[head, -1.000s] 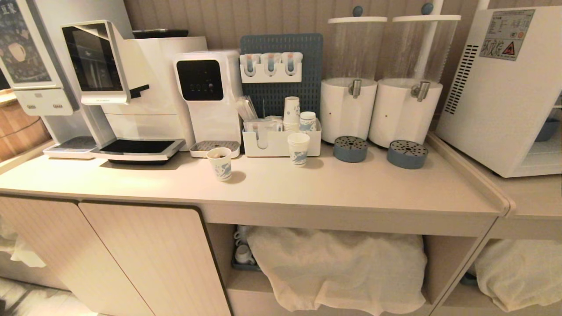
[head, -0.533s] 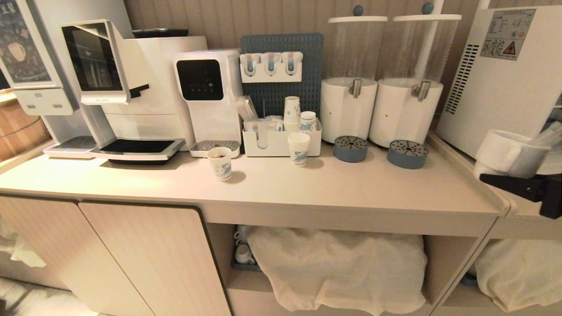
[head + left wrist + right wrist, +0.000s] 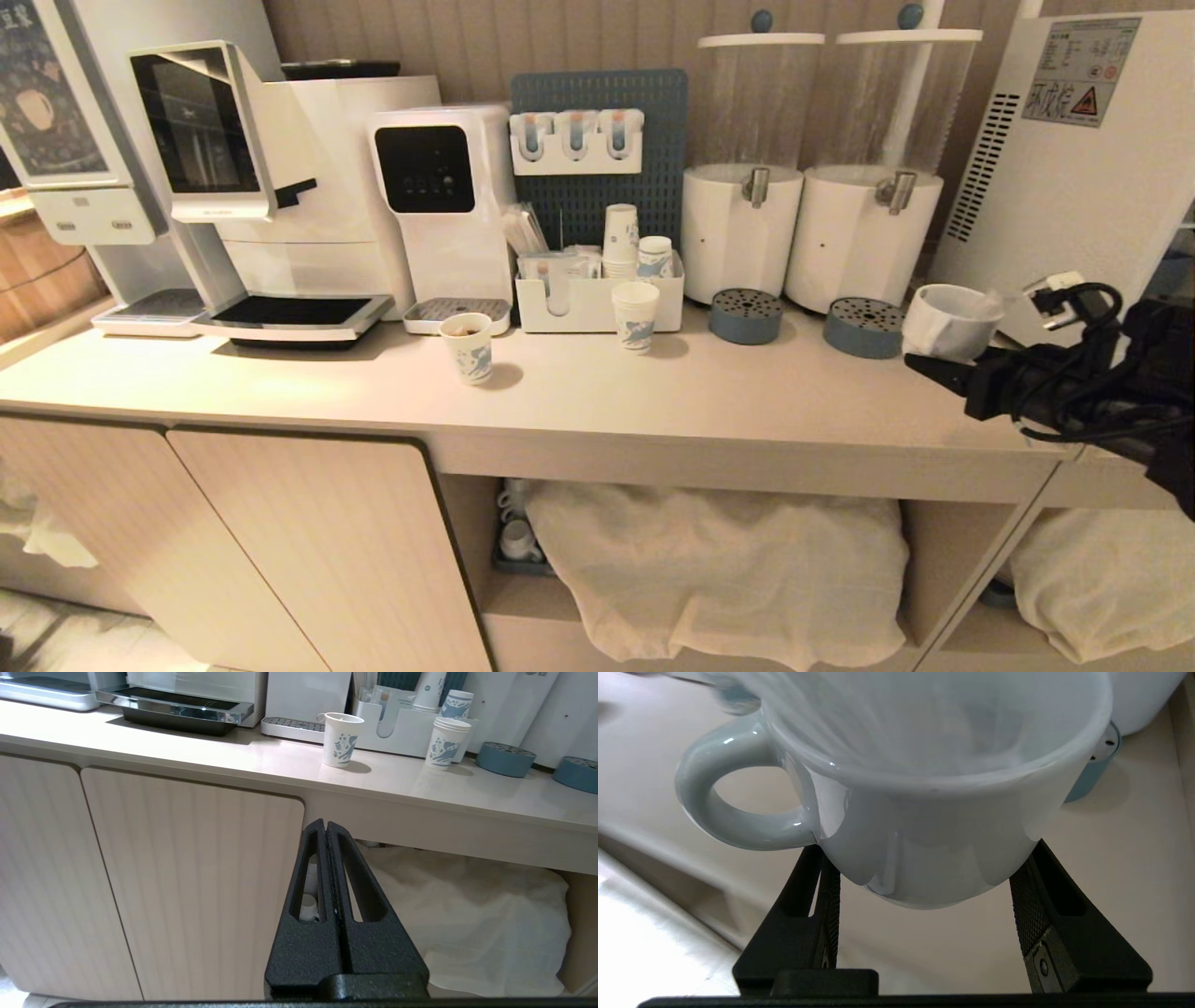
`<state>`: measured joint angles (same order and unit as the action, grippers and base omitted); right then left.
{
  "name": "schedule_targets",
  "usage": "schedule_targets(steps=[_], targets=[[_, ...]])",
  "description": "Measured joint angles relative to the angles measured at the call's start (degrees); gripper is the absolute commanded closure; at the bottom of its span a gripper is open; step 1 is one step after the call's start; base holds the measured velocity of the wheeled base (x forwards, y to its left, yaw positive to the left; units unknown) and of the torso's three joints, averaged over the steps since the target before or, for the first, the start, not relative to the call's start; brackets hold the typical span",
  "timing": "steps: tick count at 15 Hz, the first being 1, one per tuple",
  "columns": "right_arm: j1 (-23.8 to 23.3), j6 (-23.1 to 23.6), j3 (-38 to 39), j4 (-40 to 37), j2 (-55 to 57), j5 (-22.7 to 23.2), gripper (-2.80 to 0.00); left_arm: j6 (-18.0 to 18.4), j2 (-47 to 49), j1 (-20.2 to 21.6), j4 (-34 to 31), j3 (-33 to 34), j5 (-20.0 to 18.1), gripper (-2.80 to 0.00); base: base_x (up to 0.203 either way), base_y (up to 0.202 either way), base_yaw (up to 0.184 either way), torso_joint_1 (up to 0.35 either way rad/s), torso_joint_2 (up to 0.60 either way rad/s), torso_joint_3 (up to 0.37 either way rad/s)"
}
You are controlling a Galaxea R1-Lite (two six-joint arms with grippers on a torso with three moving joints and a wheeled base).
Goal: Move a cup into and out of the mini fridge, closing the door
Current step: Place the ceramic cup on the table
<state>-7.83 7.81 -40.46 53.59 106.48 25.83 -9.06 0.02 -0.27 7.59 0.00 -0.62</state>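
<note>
Fridge [image 3: 1074, 187] cut off at right edge; its door out of view. Right gripper [image 3: 934, 359] mostly dark arm and cables; far finger hidden behind cup [image 3: 948, 322]. Fingers [image 3: 822, 905] clamp cup at its sides, handle sticking out sideways, above right end of worktop [image 3: 653, 392], just near of right dispenser [image 3: 864, 233] and its blue drip tray [image 3: 865, 327]. Paper cups [image 3: 635, 315] mid-worktop, well left. Left gripper [image 3: 327, 833] low before cabinet door [image 3: 196, 882], fingers pressed together.

right arm [image 3: 1102, 383] enters from the right edge of the head view – its gripper [image 3: 943, 350] at mid-right, fingers [image 3: 1031, 905] clamped on a white cup [image 3: 948, 320]. left gripper [image 3: 327, 828] – fingers pressed together, lower centre of its wrist view.
</note>
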Motion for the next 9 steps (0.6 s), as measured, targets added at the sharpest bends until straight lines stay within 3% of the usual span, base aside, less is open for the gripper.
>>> schedule_targets(steps=[5, 9], targets=[[3.91, 0.13, -12.29, -0.32, 13.18, -6.05, 0.0, -0.01, 0.0, 0.0, -0.01, 0.0, 0.02, 0.0, 0.0, 0.0, 0.0, 0.0, 0.0, 0.0], [4.92, -0.15, -21.25, -8.41, 18.49, -10.48, 0.0, -0.01, 0.0, 0.0, 0.0, 0.0, 0.02, 0.0, 0.0, 0.0, 0.0, 0.0, 0.0, 0.0]])
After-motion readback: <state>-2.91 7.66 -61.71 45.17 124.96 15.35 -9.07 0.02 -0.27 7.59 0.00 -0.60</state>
